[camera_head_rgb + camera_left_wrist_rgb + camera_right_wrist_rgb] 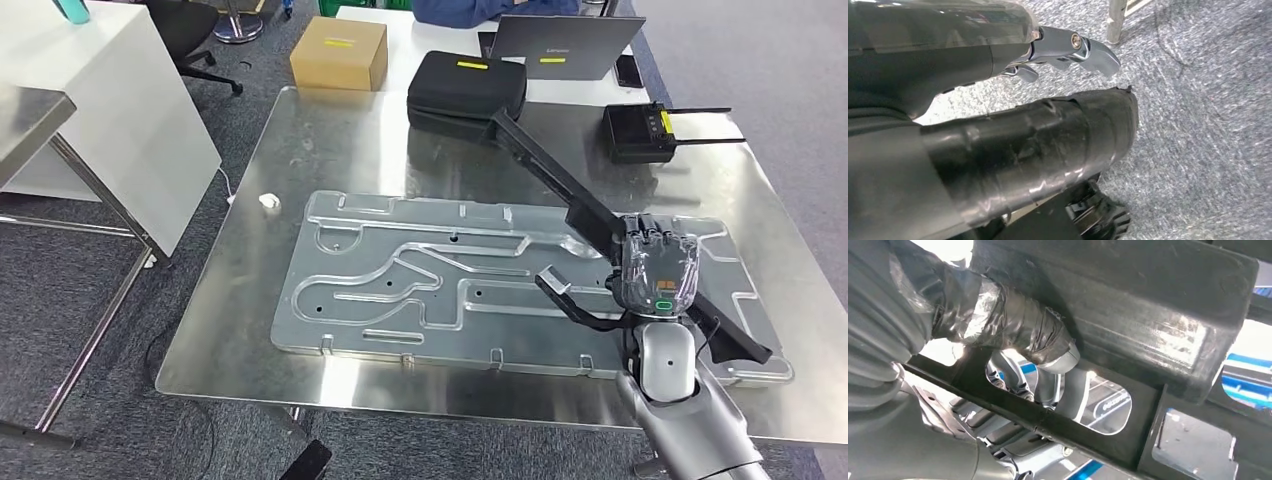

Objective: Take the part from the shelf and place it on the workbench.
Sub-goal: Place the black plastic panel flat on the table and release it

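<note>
The placing step is in hand: the right robot hand holds the long black part over the steel surface, fingers wrapped round it near its lower end. From the right wrist view the taped thumb presses against the part's black frame.

The part slants above the grooved metal plate, one end towards the black case beyond the plate, the other past the plate's near corner. I cannot tell whether it touches the plate.

Next, I judge, the arm must lower the part flat and then let go.

The right forearm rises from below the plate, palm turned away. The left robot hand hangs over carpet, holding nothing; whether its fingers are spread, I cannot tell.
</note>
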`<control>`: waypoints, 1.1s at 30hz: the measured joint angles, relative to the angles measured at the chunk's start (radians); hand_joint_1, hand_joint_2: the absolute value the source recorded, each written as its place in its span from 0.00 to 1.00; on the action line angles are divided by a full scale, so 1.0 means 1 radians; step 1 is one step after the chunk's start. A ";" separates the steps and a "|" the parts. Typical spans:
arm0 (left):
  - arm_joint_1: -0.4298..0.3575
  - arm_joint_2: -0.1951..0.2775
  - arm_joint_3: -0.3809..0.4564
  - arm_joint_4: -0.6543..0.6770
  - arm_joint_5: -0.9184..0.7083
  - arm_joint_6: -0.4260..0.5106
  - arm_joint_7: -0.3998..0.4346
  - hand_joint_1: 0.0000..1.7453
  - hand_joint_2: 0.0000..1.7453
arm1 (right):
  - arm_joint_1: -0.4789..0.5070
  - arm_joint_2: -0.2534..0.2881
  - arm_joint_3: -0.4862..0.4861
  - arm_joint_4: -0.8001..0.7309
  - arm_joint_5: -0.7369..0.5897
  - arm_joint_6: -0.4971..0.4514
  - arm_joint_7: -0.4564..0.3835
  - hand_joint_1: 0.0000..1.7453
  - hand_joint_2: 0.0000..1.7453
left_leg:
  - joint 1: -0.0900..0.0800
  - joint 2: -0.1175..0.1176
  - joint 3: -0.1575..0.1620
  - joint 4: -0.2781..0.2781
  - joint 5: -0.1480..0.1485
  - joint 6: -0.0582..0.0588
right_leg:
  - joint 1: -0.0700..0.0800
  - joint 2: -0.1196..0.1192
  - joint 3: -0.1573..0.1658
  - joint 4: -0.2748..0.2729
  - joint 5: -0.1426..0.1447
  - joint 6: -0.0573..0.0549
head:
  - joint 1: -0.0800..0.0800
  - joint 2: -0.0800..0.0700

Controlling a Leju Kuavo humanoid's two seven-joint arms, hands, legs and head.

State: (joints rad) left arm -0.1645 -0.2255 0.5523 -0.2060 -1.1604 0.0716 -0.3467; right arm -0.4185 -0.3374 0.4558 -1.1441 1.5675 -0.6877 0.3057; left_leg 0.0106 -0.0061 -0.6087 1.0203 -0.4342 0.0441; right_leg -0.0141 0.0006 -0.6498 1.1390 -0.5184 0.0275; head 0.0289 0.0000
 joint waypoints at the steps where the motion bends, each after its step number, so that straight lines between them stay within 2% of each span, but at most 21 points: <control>1: 0.000 0.000 -0.001 0.000 0.000 0.000 0.000 0.00 0.00 | 0.004 0.000 0.001 0.005 0.000 -0.001 0.006 0.97 1.00 | 0.000 0.000 0.000 0.000 0.000 0.002 | -0.001 0.000 -0.030 0.064 -0.030 0.004 | 0.000 0.000; 2: 0.000 0.000 -0.002 0.000 0.000 0.000 0.000 0.00 0.00 | 0.009 0.000 0.002 0.011 0.000 -0.002 0.012 0.97 1.00 | -0.001 0.000 0.000 0.000 0.000 0.003 | -0.001 0.000 -0.059 0.124 -0.052 0.007 | 0.000 0.000; 3: 0.001 0.000 -0.002 0.000 0.000 0.000 0.000 0.00 0.00 | 0.015 0.001 0.004 0.018 0.000 -0.002 0.016 0.97 1.00 | -0.001 -0.001 0.000 0.000 -0.001 0.004 | -0.002 0.000 -0.077 0.159 -0.058 0.008 | 0.000 0.000; 4: 0.001 0.000 -0.003 0.000 0.001 0.000 0.001 0.00 0.00 | 0.020 0.002 0.006 0.026 0.001 -0.002 0.015 0.97 1.00 | -0.001 -0.001 0.001 0.001 -0.001 0.003 | -0.002 0.000 -0.077 0.157 -0.044 0.009 | 0.000 0.000; 6: 0.002 0.000 -0.007 0.000 0.002 0.001 0.001 0.00 0.00 | 0.023 0.006 0.009 0.040 0.003 -0.002 0.005 0.97 1.00 | -0.001 -0.003 0.003 0.002 -0.002 0.001 | -0.002 0.000 -0.026 0.049 0.023 0.004 | 0.000 0.000; 8: 0.000 -0.001 -0.012 0.000 0.003 0.001 0.001 0.00 0.00 | 0.021 0.011 0.010 0.048 0.007 -0.005 0.001 0.93 1.00 | -0.003 -0.003 0.004 0.003 -0.004 -0.005 | 0.003 0.000 0.032 -0.070 0.064 -0.005 | 0.000 0.000; 9: 0.000 -0.001 -0.014 0.000 0.003 0.001 0.002 0.00 0.00 | 0.020 0.015 0.012 0.049 0.008 -0.007 0.002 0.83 1.00 | -0.004 -0.003 0.004 0.003 -0.004 -0.009 | 0.007 0.000 0.046 -0.099 0.068 -0.010 | -0.001 0.000; 11: 0.000 -0.001 -0.017 0.000 0.003 0.001 0.002 0.00 0.00 | 0.020 0.024 0.018 0.051 0.011 -0.011 0.004 0.63 1.00 | -0.003 -0.003 0.007 0.000 -0.003 -0.020 | 0.014 0.000 0.051 -0.111 0.066 -0.020 | -0.001 0.000; 12: 0.000 -0.001 -0.018 0.000 0.003 0.001 0.002 0.00 0.00 | 0.021 0.031 0.021 0.052 0.011 -0.012 0.003 0.45 1.00 | -0.002 -0.003 0.008 0.002 -0.006 -0.025 | 0.012 -0.002 0.056 -0.117 0.069 -0.026 | -0.001 0.000; 13: 0.000 -0.001 -0.018 0.000 0.003 0.001 0.002 0.00 0.00 | 0.022 0.037 0.022 0.055 0.010 -0.012 0.002 0.31 1.00 | -0.001 -0.002 0.005 0.013 -0.015 -0.030 | 0.010 -0.003 0.062 -0.124 0.073 -0.034 | -0.002 0.000; 15: 0.000 -0.001 -0.019 0.000 0.003 0.001 0.002 0.00 0.00 | 0.026 0.050 0.023 0.064 0.008 -0.012 0.000 0.03 1.00 | 0.000 -0.001 -0.027 0.088 -0.065 -0.039 | 0.004 -0.009 0.070 -0.135 0.081 -0.048 | -0.003 0.000; 17: 0.002 0.000 -0.019 0.000 0.002 0.001 0.002 0.00 0.00 | 0.034 0.061 0.023 0.074 0.006 -0.012 -0.006 0.00 1.00 | 0.003 0.000 -0.085 0.216 -0.129 -0.047 | 0.003 -0.011 0.065 -0.136 0.083 -0.052 | -0.004 0.000; 18: 0.004 0.000 -0.019 0.000 0.002 0.001 0.003 0.00 0.00 | 0.040 0.066 0.023 0.079 0.006 -0.012 -0.011 0.00 1.00 | 0.006 0.000 -0.104 0.259 -0.143 -0.051 | 0.002 -0.012 0.062 -0.135 0.084 -0.052 | -0.004 0.000; 19: 0.005 0.001 -0.020 0.000 0.002 0.001 0.003 0.00 0.00 | 0.046 0.072 0.023 0.086 0.006 -0.011 -0.017 0.00 1.00 | 0.008 0.000 -0.107 0.271 -0.139 -0.054 | 0.001 -0.012 0.060 -0.133 0.084 -0.051 | -0.004 0.000; 20: 0.006 0.001 -0.020 0.000 0.002 0.001 0.003 0.00 0.00 | 0.051 0.076 0.023 0.092 0.006 -0.011 -0.022 0.00 1.00 | 0.011 0.000 -0.090 0.242 -0.116 -0.057 | -0.002 -0.011 0.058 -0.129 0.084 -0.049 | -0.004 0.000; 22: 0.005 0.002 -0.020 0.000 0.002 0.001 0.003 0.00 0.00 | 0.056 0.083 0.022 0.103 0.006 -0.011 -0.031 0.00 0.50 | 0.016 0.000 -0.023 0.117 -0.060 -0.063 | -0.006 -0.009 0.052 -0.114 0.078 -0.038 | -0.004 0.000; 24: 0.004 0.001 -0.021 0.000 0.002 0.001 0.004 0.00 0.00 | 0.057 0.087 0.020 0.111 0.006 -0.011 -0.037 0.00 0.00 | 0.017 -0.004 0.018 0.035 -0.038 -0.058 | -0.004 -0.006 0.043 -0.097 0.071 -0.022 | -0.003 0.000; 27: 0.005 0.002 -0.021 0.000 0.002 0.001 0.004 0.00 0.00 | 0.061 0.091 0.017 0.122 0.006 -0.012 -0.043 0.00 0.00 | 0.012 -0.006 0.020 0.022 -0.035 -0.035 | -0.006 -0.003 0.039 -0.097 0.074 -0.003 | -0.002 0.000; 29: 0.004 0.002 -0.021 0.000 0.002 0.001 0.004 0.00 0.00 | 0.061 0.092 0.017 0.130 0.006 -0.009 -0.043 0.00 0.00 | 0.014 -0.004 0.020 0.015 -0.028 -0.020 | -0.009 -0.002 0.027 -0.069 0.051 0.005 | -0.002 0.000; 32: 0.004 0.002 -0.021 0.000 0.002 0.002 0.004 0.00 0.00 | 0.067 0.091 0.017 0.140 0.006 -0.005 -0.041 0.00 0.00 | 0.012 -0.001 0.018 0.012 -0.025 -0.009 | -0.009 -0.002 -0.051 0.104 -0.039 0.011 | -0.001 0.000; 33: 0.005 0.002 -0.021 0.000 0.002 0.002 0.003 0.00 0.00 | 0.071 0.091 0.017 0.143 0.006 -0.005 -0.040 0.00 0.00 | 0.010 -0.001 0.018 0.012 -0.025 -0.009 | -0.009 -0.002 -0.076 0.157 -0.055 0.012 | -0.001 0.000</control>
State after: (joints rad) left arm -0.1593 -0.2235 0.5310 -0.2060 -1.1582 0.0732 -0.3432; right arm -0.3475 -0.2461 0.4726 -1.0009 1.5736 -0.6926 0.2659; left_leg 0.0209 -0.0070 -0.5906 1.0324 -0.4591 0.0354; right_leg -0.0230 -0.0012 -0.7261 1.2960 -0.5735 0.0393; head 0.0277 0.0000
